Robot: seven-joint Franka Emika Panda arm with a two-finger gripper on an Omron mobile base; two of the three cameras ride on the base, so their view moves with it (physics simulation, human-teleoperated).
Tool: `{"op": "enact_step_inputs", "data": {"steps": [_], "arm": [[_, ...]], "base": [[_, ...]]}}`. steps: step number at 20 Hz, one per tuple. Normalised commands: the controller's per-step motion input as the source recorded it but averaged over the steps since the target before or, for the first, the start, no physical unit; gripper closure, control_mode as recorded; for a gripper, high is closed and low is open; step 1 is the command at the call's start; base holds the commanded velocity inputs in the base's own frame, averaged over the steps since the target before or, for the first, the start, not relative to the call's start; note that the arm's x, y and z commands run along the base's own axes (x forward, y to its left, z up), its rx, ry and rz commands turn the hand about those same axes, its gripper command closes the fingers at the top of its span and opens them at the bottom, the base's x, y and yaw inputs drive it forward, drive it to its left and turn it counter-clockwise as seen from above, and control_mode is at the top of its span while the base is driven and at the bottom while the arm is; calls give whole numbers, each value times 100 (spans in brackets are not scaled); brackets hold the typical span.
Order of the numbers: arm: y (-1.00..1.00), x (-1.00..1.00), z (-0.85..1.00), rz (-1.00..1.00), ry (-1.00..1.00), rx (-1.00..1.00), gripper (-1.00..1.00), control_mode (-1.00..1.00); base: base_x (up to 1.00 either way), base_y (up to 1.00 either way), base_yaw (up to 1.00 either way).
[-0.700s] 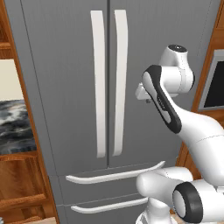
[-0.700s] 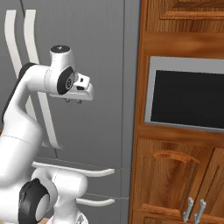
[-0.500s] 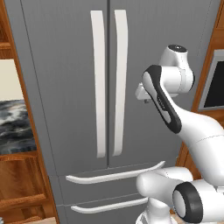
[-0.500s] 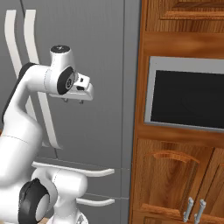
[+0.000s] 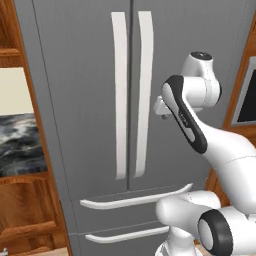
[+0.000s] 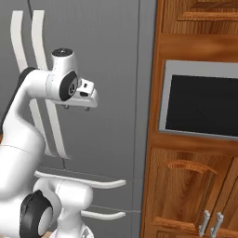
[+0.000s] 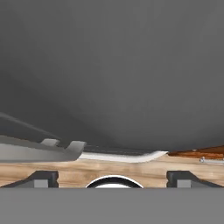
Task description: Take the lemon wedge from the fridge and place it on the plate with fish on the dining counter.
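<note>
Closed tall grey French-door fridge (image 5: pixel 90 100) with two long white curved vertical handles (image 5: pixel 131 95) meeting at its centre seam, and two lower drawers, each carrying a white horizontal handle (image 5: pixel 135 199). In the left base view the white arm with dark joints rises from 5 o'clock and bends toward the right-hand door; its hand sits near 3 o'clock of the door handles, apart from them. In the right base view the gripper (image 6: pixel 76 108) points downward in front of the grey door, nothing between its fingers. In the hand view the two dark fingertips (image 7: pixel 43 178) stand far apart at the bottom, empty, facing the plain grey fridge front. At 3 o'clock of the fridge stands reddish-brown wooden cabinetry (image 6: pixel 195 186) housing a black-glass built-in oven with a grey frame (image 6: pixel 202 106). The fridge doors are shut, so the lemon wedge cannot be seen. A black-and-grey marbled stone surface (image 5: pixel 20 145) lies at 9 o'clock of the fridge.
</note>
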Motion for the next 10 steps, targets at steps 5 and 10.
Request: {"op": "enact_step_inputs", "data": {"steps": [5,10], "arm": [[0,0,0,0,0,0,-100,100],[0,0,0,0,0,0,-100,100]], "base": [[-57,52,0],[-92,2,0]]}}
